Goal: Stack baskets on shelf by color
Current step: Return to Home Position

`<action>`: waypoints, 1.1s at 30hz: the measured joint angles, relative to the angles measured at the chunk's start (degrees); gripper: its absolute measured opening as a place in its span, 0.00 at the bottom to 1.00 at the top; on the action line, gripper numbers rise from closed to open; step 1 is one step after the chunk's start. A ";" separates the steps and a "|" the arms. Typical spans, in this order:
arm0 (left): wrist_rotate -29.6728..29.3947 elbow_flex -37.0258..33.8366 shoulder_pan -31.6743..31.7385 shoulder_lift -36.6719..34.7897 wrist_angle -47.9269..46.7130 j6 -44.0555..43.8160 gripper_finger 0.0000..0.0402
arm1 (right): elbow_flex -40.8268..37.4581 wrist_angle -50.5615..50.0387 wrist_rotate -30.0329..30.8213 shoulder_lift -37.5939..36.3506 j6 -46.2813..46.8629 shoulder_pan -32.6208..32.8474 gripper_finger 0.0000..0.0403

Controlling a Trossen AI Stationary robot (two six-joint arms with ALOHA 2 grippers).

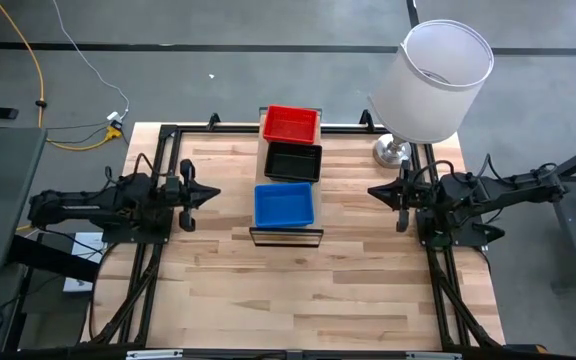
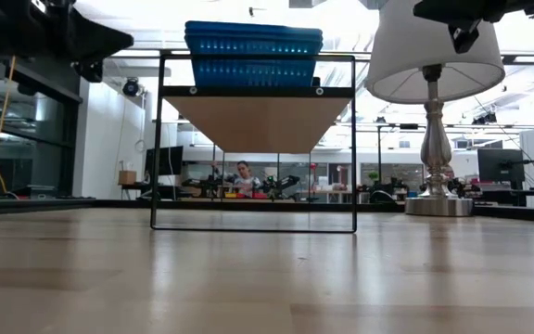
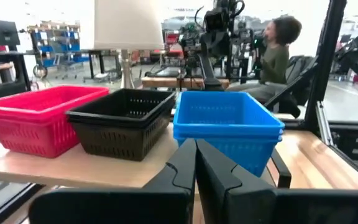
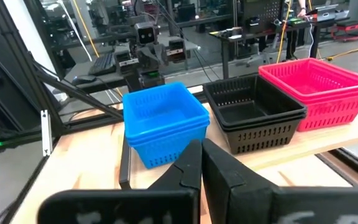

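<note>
Three basket stacks stand in a row on the shelf [image 1: 288,236]: the red stack [image 1: 291,124] at its far end, the black stack [image 1: 293,161] in the middle, the blue stack [image 1: 284,204] at its near end. Each rests by its bottom on the light-wood plank. In the left wrist view they show as red [image 3: 39,118], black [image 3: 124,119] and blue [image 3: 229,127]. My left gripper [image 1: 208,192] hovers left of the shelf, shut, touching nothing. My right gripper [image 1: 376,190] hovers right of it, shut, touching nothing. The left wrist view shows those fingers closed [image 3: 196,163]; the right wrist view likewise [image 4: 202,163].
A table lamp with a white shade [image 1: 432,82] and a silver base [image 1: 392,152] stands at the table's far right corner, close behind my right arm. Bare tabletop [image 1: 298,300] stretches from the shelf toward the near edge. A person [image 3: 277,56] sits in the room beyond.
</note>
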 joint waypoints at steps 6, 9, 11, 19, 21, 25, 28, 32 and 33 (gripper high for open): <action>0.83 -7.21 0.00 -0.20 10.63 -0.70 0.00 | 0.00 -0.08 0.00 0.00 -0.87 -0.01 0.00; 0.95 -10.28 0.12 -0.38 12.66 -0.56 0.00 | 0.00 -0.09 0.00 0.00 -0.86 0.00 0.00; 1.11 -10.13 0.17 -0.40 12.30 -0.57 0.00 | 0.00 -0.16 0.00 0.00 -0.71 0.00 0.00; 1.61 -10.13 0.15 -0.61 6.71 0.36 0.00 | 0.00 -0.45 -0.06 0.02 1.56 0.00 0.00; 0.52 -10.13 0.15 -0.64 5.42 -0.48 0.00 | 0.00 -0.66 -0.07 -0.02 3.22 -0.13 0.00; -0.56 -10.13 0.15 -0.64 3.96 -3.01 0.00 | 0.00 -2.57 -0.18 -1.28 4.06 -0.52 0.00; -0.54 -10.13 0.15 -0.63 3.62 -3.55 0.00 | -0.09 -5.01 0.64 -2.36 5.03 -0.52 0.00; -0.54 -10.13 0.15 -0.64 3.65 -2.75 0.00 | -4.40 -1.99 0.28 -4.10 5.15 -0.52 0.00; -0.53 -10.13 0.15 -0.64 3.65 -2.66 0.00 | -6.21 0.06 0.23 -4.79 4.72 -0.52 0.00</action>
